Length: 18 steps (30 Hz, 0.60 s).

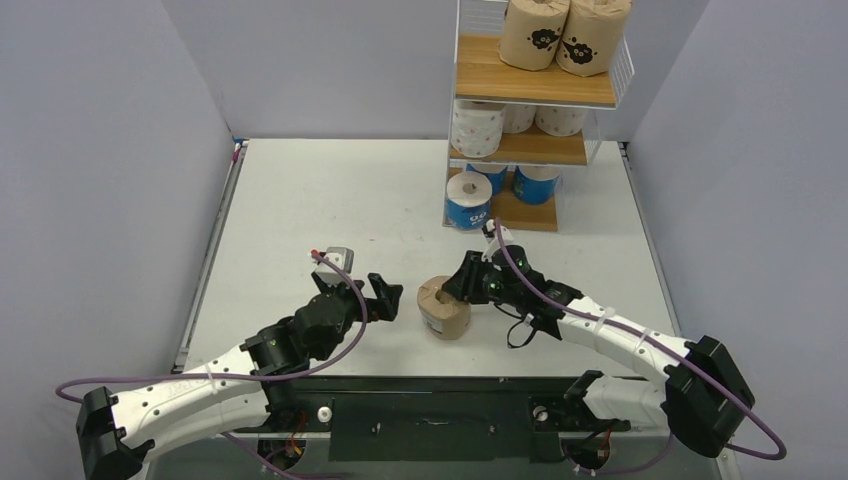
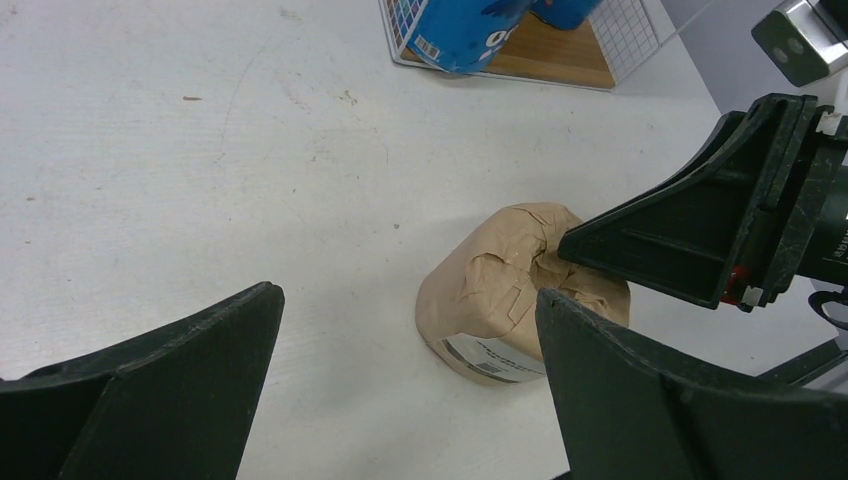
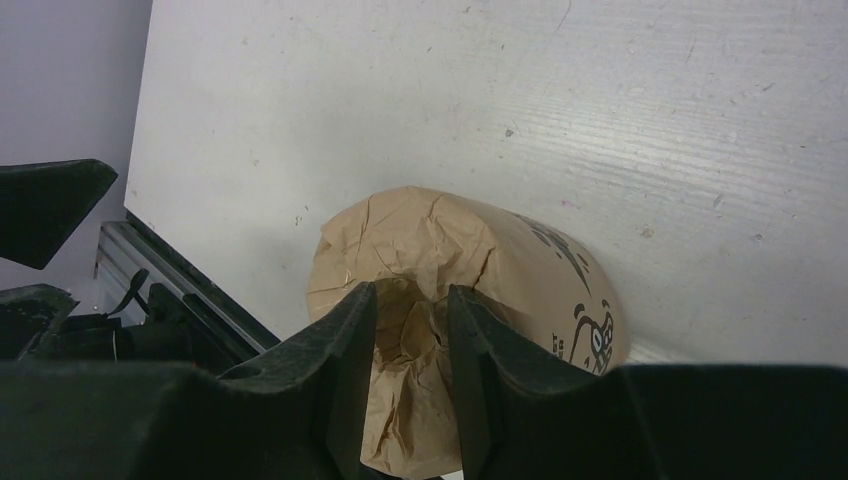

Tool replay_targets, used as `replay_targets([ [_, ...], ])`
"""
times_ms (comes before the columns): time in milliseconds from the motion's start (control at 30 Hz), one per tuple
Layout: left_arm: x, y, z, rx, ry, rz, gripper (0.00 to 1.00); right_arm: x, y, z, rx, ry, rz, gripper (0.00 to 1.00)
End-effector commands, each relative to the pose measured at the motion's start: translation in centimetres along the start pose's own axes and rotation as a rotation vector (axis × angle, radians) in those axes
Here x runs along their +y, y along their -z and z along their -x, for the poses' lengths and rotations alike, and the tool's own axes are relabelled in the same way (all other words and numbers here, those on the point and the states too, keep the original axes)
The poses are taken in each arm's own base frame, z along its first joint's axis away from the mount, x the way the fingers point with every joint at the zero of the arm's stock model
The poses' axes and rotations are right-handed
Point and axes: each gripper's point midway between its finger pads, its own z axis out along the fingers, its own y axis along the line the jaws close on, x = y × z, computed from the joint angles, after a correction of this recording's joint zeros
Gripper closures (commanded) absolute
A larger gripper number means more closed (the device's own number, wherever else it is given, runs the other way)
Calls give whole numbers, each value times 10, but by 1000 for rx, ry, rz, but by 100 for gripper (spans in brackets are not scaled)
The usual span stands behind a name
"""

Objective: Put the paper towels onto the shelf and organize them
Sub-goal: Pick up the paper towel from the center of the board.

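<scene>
A brown paper towel roll [image 1: 445,308] [image 2: 510,290] [image 3: 450,240] stands upright on the table, near the front edge. My right gripper [image 1: 460,287] [image 3: 411,292] is shut on the crumpled wrapper at the roll's end; one of its fingers [image 2: 680,240] presses on the roll's top. My left gripper [image 1: 385,298] [image 2: 408,293] stands wide open just left of the roll, holding nothing. The shelf [image 1: 530,85] stands at the back right. It holds two brown rolls [image 1: 535,30] on top, white dotted rolls [image 1: 477,128] in the middle and blue-and-white rolls [image 1: 469,200] [image 2: 470,30] at the bottom.
Grey walls close in the table [image 1: 330,200] on the left, back and right. A black rail [image 1: 430,400] runs along the front edge between the arm bases. A purple cable [image 1: 530,275] loops over the right arm.
</scene>
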Motion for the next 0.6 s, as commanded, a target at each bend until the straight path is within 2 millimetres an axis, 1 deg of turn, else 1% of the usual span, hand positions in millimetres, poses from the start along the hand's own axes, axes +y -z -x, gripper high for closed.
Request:
replay_targets([
  [0,-7,-4,6,-32,55,-26,2,-20,0,-25,48,-6,-40,70],
  [100,-6,-5,0,-16,60,-28,3,-35,0,-40,75,-5,-73,71],
  [167,-6,-5,-1,-12,62,-27,2,-39,3,-44,79,-6,-82,71],
  [200,-5,-5,-2,-12,63,-26,2,-40,4,-44,78,-4,-83,70],
  [267,-5,-5,-1,-15,66,-25,2,-33,10,-37,55,-2,-65,70],
  [300,-5,-5,0,-16,65,-26,3,-23,15,-24,20,0,-38,69],
  [333,-5,-4,1,-18,66,-27,3,-18,18,-19,9,-2,-30,69],
  [367,-5,-4,2,-20,65,-27,3,-3,24,-2,-35,3,6,68],
  [400,-6,-4,3,-22,66,-29,3,3,28,5,-49,3,19,67],
  [467,-7,-4,5,-26,69,-30,2,33,40,34,-110,7,88,67],
  [500,-7,-4,5,-27,69,-29,2,42,42,36,-107,8,118,67],
  [533,-7,-4,5,-27,71,-32,3,53,44,43,-117,9,148,67],
  [567,-7,-4,5,-26,72,-34,3,59,44,42,-99,10,173,67],
])
